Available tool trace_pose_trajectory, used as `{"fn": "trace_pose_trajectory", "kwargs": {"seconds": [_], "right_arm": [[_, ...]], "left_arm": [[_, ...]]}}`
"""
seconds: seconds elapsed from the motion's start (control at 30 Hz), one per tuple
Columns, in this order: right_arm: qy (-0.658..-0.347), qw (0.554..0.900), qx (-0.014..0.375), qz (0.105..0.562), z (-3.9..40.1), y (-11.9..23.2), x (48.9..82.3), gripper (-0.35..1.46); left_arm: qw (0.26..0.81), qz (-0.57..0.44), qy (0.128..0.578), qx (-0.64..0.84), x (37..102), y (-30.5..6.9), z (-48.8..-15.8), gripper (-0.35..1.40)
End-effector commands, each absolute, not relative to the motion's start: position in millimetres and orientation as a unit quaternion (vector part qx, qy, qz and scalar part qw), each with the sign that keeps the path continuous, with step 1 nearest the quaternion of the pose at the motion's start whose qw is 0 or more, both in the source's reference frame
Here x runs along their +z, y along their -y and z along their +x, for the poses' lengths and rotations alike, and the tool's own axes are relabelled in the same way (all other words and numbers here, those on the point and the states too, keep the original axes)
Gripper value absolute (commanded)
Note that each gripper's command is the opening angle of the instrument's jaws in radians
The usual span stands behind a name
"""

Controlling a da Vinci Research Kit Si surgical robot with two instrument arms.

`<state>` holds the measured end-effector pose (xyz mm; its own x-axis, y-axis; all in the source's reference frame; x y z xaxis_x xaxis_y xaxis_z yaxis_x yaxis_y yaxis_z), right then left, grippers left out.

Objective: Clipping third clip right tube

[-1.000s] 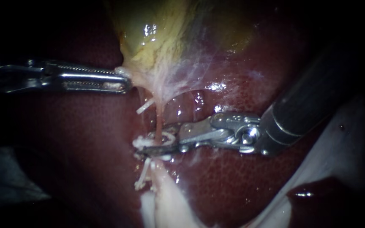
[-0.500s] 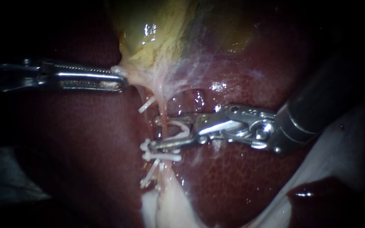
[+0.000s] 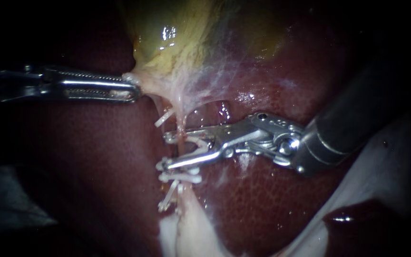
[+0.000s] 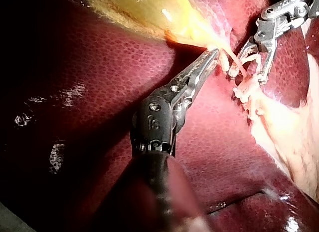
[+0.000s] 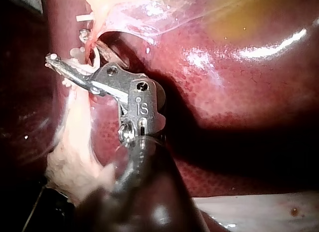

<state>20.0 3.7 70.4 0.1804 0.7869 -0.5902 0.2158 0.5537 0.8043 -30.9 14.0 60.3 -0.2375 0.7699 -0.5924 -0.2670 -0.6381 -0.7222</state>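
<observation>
The right instrument (image 3: 162, 152) holds its jaws wide open astride the thin, soft, slippery-looking tube (image 3: 181, 136) just above a white clip (image 3: 181, 177), the left instrument (image 3: 135, 89) is clamped on the gallbladder (image 3: 167, 47) edge, and that tube looks easily torn, so take it squarely across.

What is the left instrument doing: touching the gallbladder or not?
Touching. In the endoscope view the left instrument has its jaws shut on the gallbladder, at its pale lower edge.

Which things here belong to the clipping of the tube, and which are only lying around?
Belong to the job: right instrument, open about the tube; clips on it; left instrument gripping the gallbladder.
Only around: liver; pale tissue.
</observation>
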Motion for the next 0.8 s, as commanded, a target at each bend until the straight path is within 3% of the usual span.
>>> {"fn": "trace_pose_trajectory", "kwargs": {"seconds": [0.03,0.8], "right_arm": [[-0.602,0.642,0.223,0.42,20.2,-3.7,70.3,0.5],[-0.615,0.621,0.235,0.426,19.9,-5.7,65.6,0.41]], "left_arm": [[0.348,-0.51,0.245,0.747,60.4,-14.1,-30.9,-0.35],[0.349,-0.51,0.242,0.748,61.4,-14.7,-30.1,-0.35]]}}
